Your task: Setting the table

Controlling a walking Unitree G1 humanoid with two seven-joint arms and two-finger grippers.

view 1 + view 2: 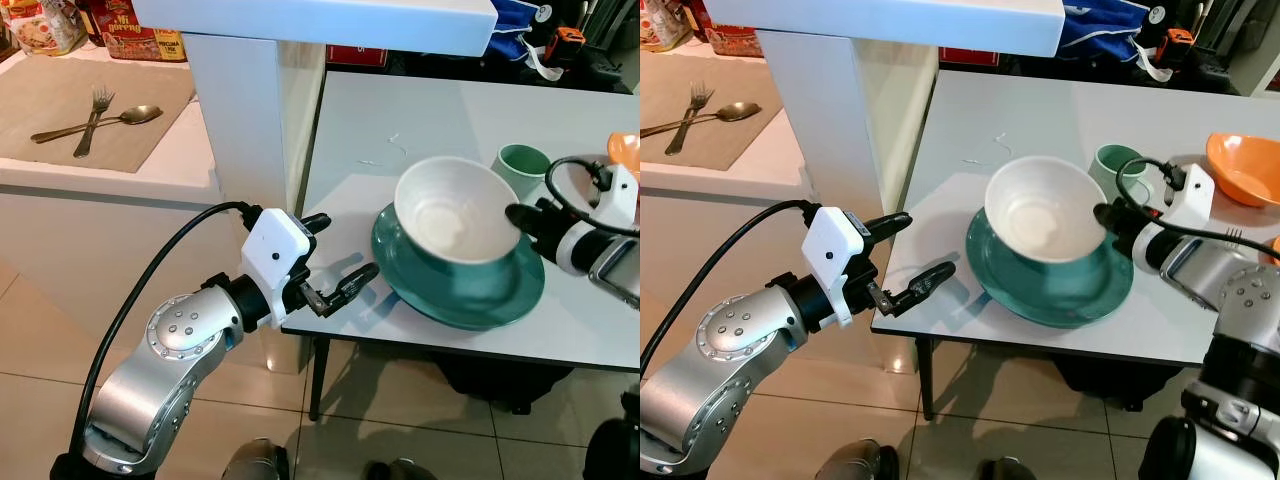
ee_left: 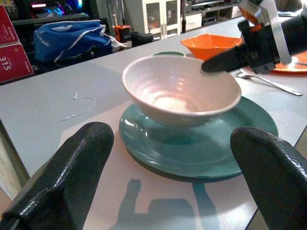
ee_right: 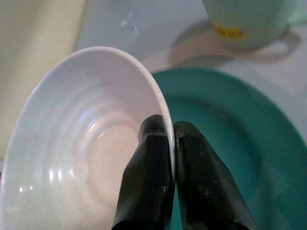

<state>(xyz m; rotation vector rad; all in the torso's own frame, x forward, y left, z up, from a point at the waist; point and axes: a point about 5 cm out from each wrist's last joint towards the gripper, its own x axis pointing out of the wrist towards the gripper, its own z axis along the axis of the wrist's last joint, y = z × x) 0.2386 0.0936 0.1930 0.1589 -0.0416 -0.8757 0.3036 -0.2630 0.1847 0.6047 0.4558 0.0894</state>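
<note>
Right wrist view has my right gripper (image 3: 170, 139) pinching the rim of the white bowl (image 3: 76, 143), one black finger inside the wall and the other outside, pressed together on the thin edge. Beyond my fingertips lies the teal plate (image 3: 230, 139), and further out past it stands a pale green mug (image 3: 244, 21) on the table.

From my head, the bowl hangs above the teal plate at a tilt, its mouth turned up and a little toward the table's near edge. The plate lies flat on the grey table (image 1: 430, 110), close to the near edge. The mug stands just behind my right gripper, and an orange bowl (image 1: 1245, 165) rests further out to that hand's right.

My left gripper (image 1: 335, 255) hangs at the table's near left corner with its fingers spread wide, grasping nothing. One finger reaches over the table corner toward the plate's rim but stays apart from it; the other is raised above it. Along those fingers I look straight at the plate and bowl.

Off to my left hand's far side, a fork (image 1: 93, 120) and a spoon (image 1: 100, 122) lie crossed on a tan mat (image 1: 60, 90) on the white counter (image 1: 150, 180).
</note>
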